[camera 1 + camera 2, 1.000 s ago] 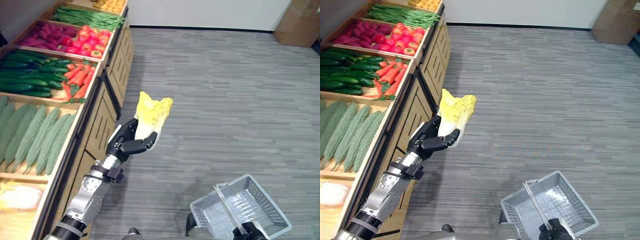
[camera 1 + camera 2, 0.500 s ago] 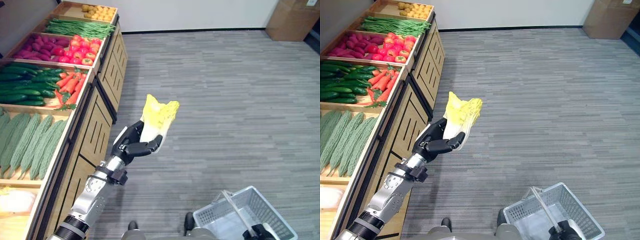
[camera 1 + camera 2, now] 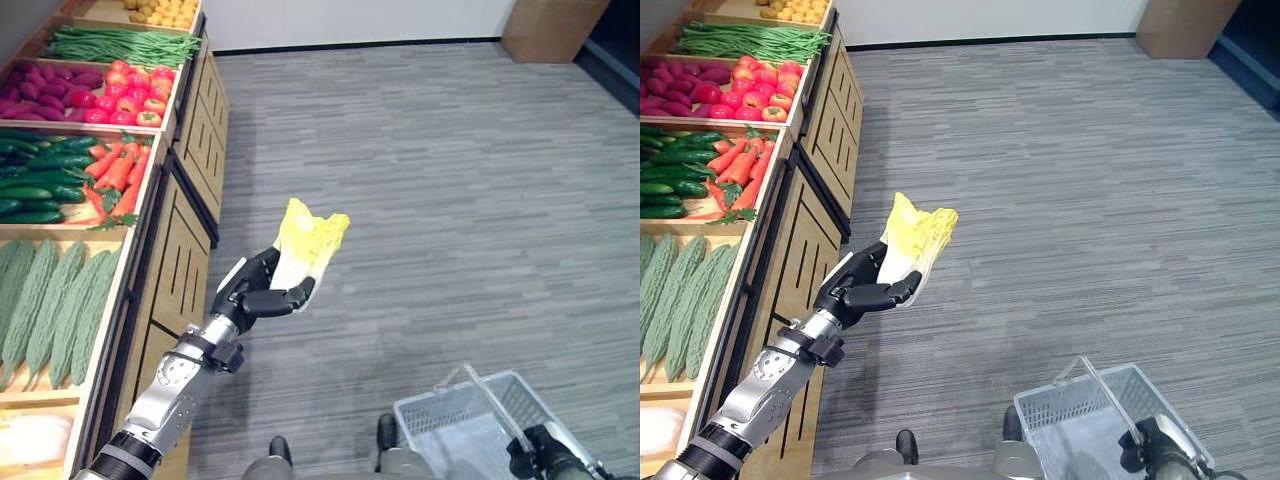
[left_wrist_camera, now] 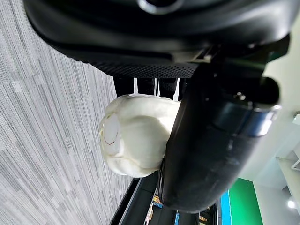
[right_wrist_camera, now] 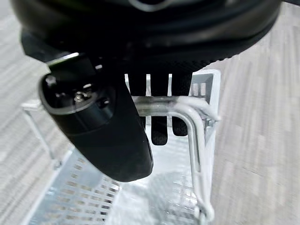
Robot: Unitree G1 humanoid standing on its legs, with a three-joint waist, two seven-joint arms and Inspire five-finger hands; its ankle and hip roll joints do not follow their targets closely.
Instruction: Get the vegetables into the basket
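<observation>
Above the grey floor, the left hand (image 3: 262,292) keeps its fingers curled round the yellow-leafed cabbage head (image 3: 306,243); both hands and the camera have shifted. The grey wire basket (image 3: 1080,430), handle gripped by the right hand (image 3: 1152,446), waits at five o'clock, still empty.

Yellow-leafed cabbage (image 3: 308,240) upright, aloft over floor; grey wire basket (image 3: 1090,420) empty.
</observation>
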